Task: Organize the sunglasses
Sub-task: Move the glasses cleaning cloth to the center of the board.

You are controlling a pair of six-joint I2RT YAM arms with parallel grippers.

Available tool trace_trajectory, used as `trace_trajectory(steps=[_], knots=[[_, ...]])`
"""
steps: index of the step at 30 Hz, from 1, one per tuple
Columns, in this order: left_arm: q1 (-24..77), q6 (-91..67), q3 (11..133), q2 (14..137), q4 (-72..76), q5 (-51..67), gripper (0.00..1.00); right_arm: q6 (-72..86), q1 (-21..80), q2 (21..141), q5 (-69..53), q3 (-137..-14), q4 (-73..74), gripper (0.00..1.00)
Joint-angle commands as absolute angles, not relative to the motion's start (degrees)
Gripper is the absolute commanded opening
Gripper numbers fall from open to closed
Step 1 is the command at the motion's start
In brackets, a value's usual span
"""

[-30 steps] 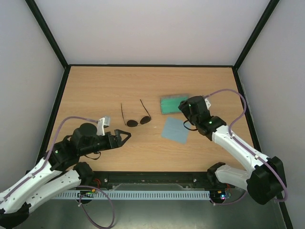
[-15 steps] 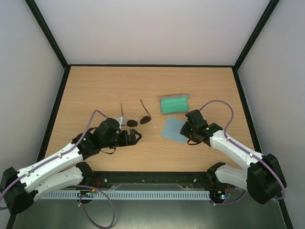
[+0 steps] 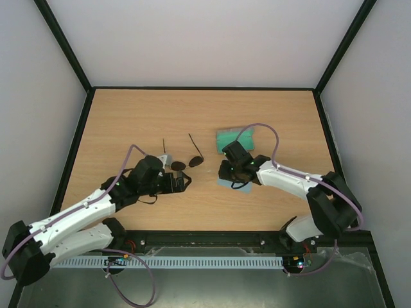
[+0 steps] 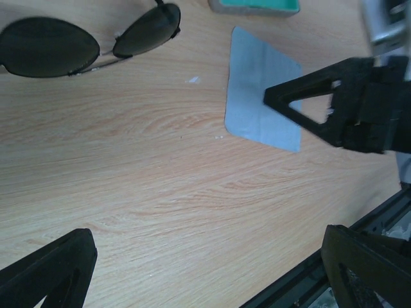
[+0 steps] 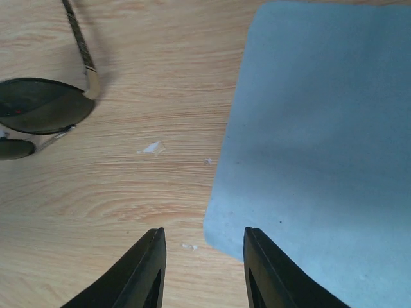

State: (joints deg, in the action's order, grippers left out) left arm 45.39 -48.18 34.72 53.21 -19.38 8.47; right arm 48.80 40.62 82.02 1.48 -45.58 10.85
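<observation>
The sunglasses point(image 3: 186, 163) lie on the wooden table with their round dark lenses down and their thin temple arms pointing away. The left wrist view shows both lenses point(image 4: 48, 48) at its top left. My left gripper point(image 3: 186, 183) hovers just in front of them, open wide, with only bare wood between its fingers point(image 4: 48, 269). My right gripper point(image 3: 226, 173) is over the left corner of the blue-grey cloth point(image 5: 321, 128), open with a narrow gap and holding nothing. One lens point(image 5: 42, 106) sits to its left.
The grey case with green lining point(image 3: 223, 139) lies open behind the right gripper, partly hidden by its cable. The cloth point(image 3: 241, 187) is mostly under the right arm. Black rails edge the table on all sides, the near one point(image 4: 308, 279) close to my left gripper.
The right arm swung left from the case to the cloth's left corner while its jaws narrowed. The left arm reached forward toward the sunglasses, then stayed nearly still, still wide open.
</observation>
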Motion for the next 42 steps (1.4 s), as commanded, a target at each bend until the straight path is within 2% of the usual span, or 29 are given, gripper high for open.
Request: trace_trajectory(steps=[1, 7, 24, 42], knots=[[43.8, -48.3, 36.9, 47.8, -21.7, 7.7, 0.99, 47.7, 41.4, 86.6, -0.4, -45.7, 9.1, 0.35], [42.6, -49.2, 37.5, 43.5, -24.8, 7.9, 0.99, 46.5, 42.1, 91.5, -2.1, -45.5, 5.0, 0.36], [42.5, -50.3, 37.1, 42.4, -25.7, 8.3, 0.99, 47.8, 47.6, 95.4, -0.9, -46.0, 4.4, 0.36], [42.6, -51.4, 36.9, 38.5, -28.4, 7.6, 0.99, 54.9, 66.6, 100.1, 0.7, -49.7, 5.4, 0.35]])
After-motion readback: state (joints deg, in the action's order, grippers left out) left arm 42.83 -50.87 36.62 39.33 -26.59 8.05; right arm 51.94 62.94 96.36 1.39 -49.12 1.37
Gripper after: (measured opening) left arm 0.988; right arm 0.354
